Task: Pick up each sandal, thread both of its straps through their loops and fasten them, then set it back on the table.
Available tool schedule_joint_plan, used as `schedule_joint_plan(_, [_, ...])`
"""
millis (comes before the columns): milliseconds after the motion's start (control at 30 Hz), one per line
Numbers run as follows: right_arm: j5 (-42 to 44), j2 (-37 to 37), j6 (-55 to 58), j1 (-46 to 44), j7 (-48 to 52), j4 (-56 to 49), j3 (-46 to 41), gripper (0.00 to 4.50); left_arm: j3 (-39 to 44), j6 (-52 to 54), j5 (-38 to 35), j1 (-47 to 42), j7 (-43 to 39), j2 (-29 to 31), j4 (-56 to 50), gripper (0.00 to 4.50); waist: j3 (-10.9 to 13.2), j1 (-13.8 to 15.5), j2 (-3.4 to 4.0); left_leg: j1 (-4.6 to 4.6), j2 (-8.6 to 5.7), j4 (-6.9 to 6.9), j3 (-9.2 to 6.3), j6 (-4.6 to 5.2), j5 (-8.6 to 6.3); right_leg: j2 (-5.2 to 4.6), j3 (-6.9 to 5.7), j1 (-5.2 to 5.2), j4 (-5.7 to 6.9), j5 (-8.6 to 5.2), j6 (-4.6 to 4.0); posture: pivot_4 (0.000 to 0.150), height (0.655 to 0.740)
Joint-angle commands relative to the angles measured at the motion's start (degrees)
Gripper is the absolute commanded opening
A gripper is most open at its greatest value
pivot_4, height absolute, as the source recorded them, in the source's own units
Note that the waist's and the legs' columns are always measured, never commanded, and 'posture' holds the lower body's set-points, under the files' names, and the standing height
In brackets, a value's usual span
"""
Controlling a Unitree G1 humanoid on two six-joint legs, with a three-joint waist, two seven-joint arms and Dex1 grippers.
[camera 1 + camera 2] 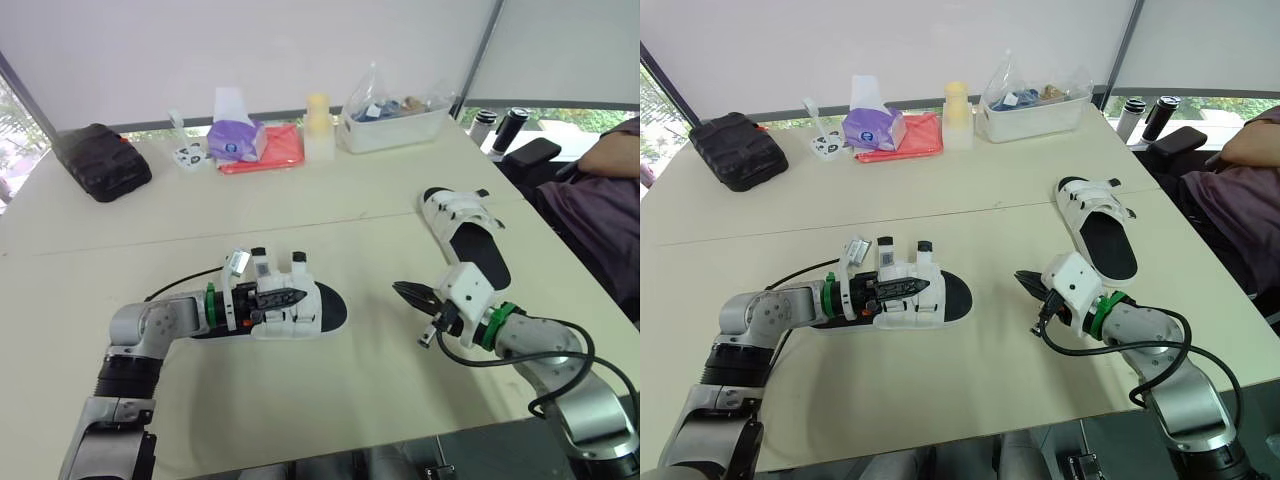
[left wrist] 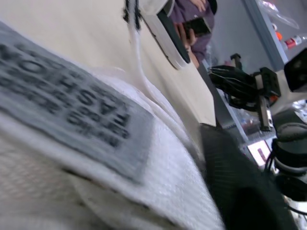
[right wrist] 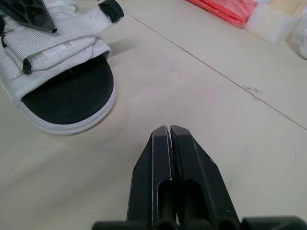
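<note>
Left eye view: the first sandal [image 1: 318,312] lies on its sole on the worktop [image 1: 330,400], well back from the front edge and a little left of the middle, toe toward the right edge. I see two of its strap tabs [image 1: 298,262] standing upright. The left gripper [image 1: 298,296] lies across the straps of this sandal. Its fingers are partly open and closing and touch the straps, but I cannot tell whether a strap is pinched between them.

The second sandal [image 1: 468,240] lies near the right edge, well apart from the first. The right gripper [image 3: 169,130] sits between the two sandals, well back from the front edge. Its fingers are clenched on nothing and point toward the first sandal.

A black bag [image 1: 100,160] sits at the far left corner.
</note>
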Motion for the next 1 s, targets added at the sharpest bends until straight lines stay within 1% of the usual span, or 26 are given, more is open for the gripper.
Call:
schedule_joint_plan(33, [0.4,0.6,-0.4,0.3,-1.5,-2.3,-1.3,0.00,1.5,1.1,-1.5,-1.0,1.9,-0.9,-2.4,0.02,0.0,0.0,0.00,0.01,0.00,0.00,0.00,0.00,0.00,0.00,0.00,0.00,0.01,0.00,0.00,0.150,0.7400])
schedule_joint_plan(100, [0.4,1.3,-0.4,0.1,-2.4,-1.8,-0.9,0.00,4.2,-0.4,-2.4,-2.7,7.0,-4.3,-4.6,0.02,0.0,0.1,0.00,0.01,0.01,0.05,0.00,0.00,0.00,0.00,0.00,0.00,0.06,0.02,-0.01,0.150,0.7400])
schedule_joint_plan(200, [0.6,2.6,-0.4,-0.2,-3.3,-1.0,-0.4,0.00,11.5,-6.6,-3.0,-8.5,19.2,-13.0,-2.8,0.02,0.0,1.1,-0.07,-0.11,-0.01,0.29,-0.05,0.00,0.01,0.01,-0.01,0.03,0.08,0.11,0.05,0.150,0.7400])
schedule_joint_plan(233, [0.6,3.0,-0.3,-0.6,-3.5,-0.7,0.0,0.00,13.6,-10.1,-2.2,-10.7,22.6,-15.4,-1.2,0.02,0.0,1.4,-0.08,-0.18,0.00,0.41,-0.03,0.00,0.01,0.03,-0.02,0.00,0.06,0.23,0.05,0.150,0.7400])
schedule_joint_plan(300, [0.5,3.6,-0.6,-1.7,-3.3,0.1,1.4,0.00,17.6,-15.9,-1.2,-15.8,29.6,-19.4,5.1,0.02,0.1,1.5,-0.09,-0.33,0.01,0.65,0.03,0.00,0.00,0.07,-0.02,-0.04,0.05,0.36,0.08,0.150,0.7400])
schedule_joint_plan(367, [0.4,3.8,-1.0,-3.5,-2.6,1.0,2.9,0.00,18.7,-21.5,1.1,-19.5,34.2,-22.2,11.3,0.02,0.0,1.2,-0.09,-0.36,0.01,0.77,0.19,0.00,0.00,0.10,0.01,-0.05,0.04,0.45,0.11,0.150,0.7400])
schedule_joint_plan(467, [0.2,3.2,-2.0,-5.7,-1.4,3.0,3.8,0.00,19.9,-31.3,5.2,-22.3,40.2,-25.5,18.6,0.02,0.0,1.3,-0.07,-0.19,-0.02,0.78,0.44,0.00,0.00,0.14,0.14,0.04,0.04,0.48,0.14,0.150,0.7400])
schedule_joint_plan(567, [-0.1,3.0,-3.2,-7.6,-0.7,5.2,4.1,0.00,22.2,-41.7,8.2,-22.6,48.4,-29.3,22.0,0.02,0.1,1.4,-0.12,-0.20,-0.03,0.79,0.43,0.01,0.00,0.13,0.14,0.06,0.03,0.50,0.16,0.150,0.7400])
schedule_joint_plan(600, [-0.1,3.2,-3.4,-8.1,-0.7,5.8,4.1,0.00,23.5,-44.9,8.0,-22.5,50.8,-30.9,22.8,0.02,0.1,1.4,-0.14,-0.23,-0.03,0.80,0.43,0.01,0.00,0.13,0.15,0.02,0.02,0.52,0.17,0.150,0.7400])
schedule_joint_plan(667, [-0.3,3.7,-3.8,-8.7,-0.7,6.6,4.6,0.00,25.9,-51.6,7.2,-22.5,53.2,-34.0,24.2,0.02,0.1,1.4,-0.14,-0.49,-0.01,0.87,0.42,0.01,0.00,0.13,0.15,-0.23,0.04,0.56,0.18,0.150,0.7400])
schedule_joint_plan(733, [-0.3,4.1,-4.2,-8.8,-0.6,6.7,5.5,0.00,26.9,-54.9,6.4,-22.8,53.2,-36.2,26.3,0.02,0.1,1.5,-0.14,-0.57,-0.01,0.90,0.43,0.01,0.00,0.11,0.15,-0.29,0.04,0.58,0.18,0.150,0.7400])
schedule_joint_plan(833, [-0.3,4.3,-4.3,-8.9,-0.6,6.6,6.2,0.00,27.9,-57.0,5.5,-23.2,52.6,-37.0,29.5,0.02,0.1,1.7,-0.15,-0.58,-0.22,0.98,0.41,0.02,0.01,0.08,0.12,-0.22,0.03,0.62,0.23,0.150,0.7400])
schedule_joint_plan(867, [-0.4,4.3,-4.4,-8.9,-0.6,6.7,6.3,0.00,27.9,-57.0,5.5,-22.9,52.5,-36.9,30.0,0.90,0.1,1.6,-0.15,-0.58,-0.32,1.01,0.38,0.04,0.01,0.04,0.12,-0.19,0.03,0.65,0.27,0.150,0.7400])
schedule_joint_plan(933, [-0.3,4.2,-4.6,-8.9,-0.6,6.9,6.2,0.00,27.8,-56.5,5.3,-22.1,52.8,-36.6,30.3,1.72,0.1,1.6,-0.15,-0.58,-0.47,1.07,0.37,0.09,0.01,-0.04,0.16,-0.16,0.02,0.70,0.36,0.150,0.7400])
schedule_joint_plan(1000, [-0.3,4.1,-4.8,-9.0,-0.6,7.2,6.0,0.00,27.2,-56.0,5.6,-21.3,53.2,-36.1,29.8,2.77,0.1,1.4,-0.15,-0.58,-0.48,1.09,0.38,0.11,0.01,-0.04,0.20,-0.15,0.02,0.72,0.40,0.150,0.7400])
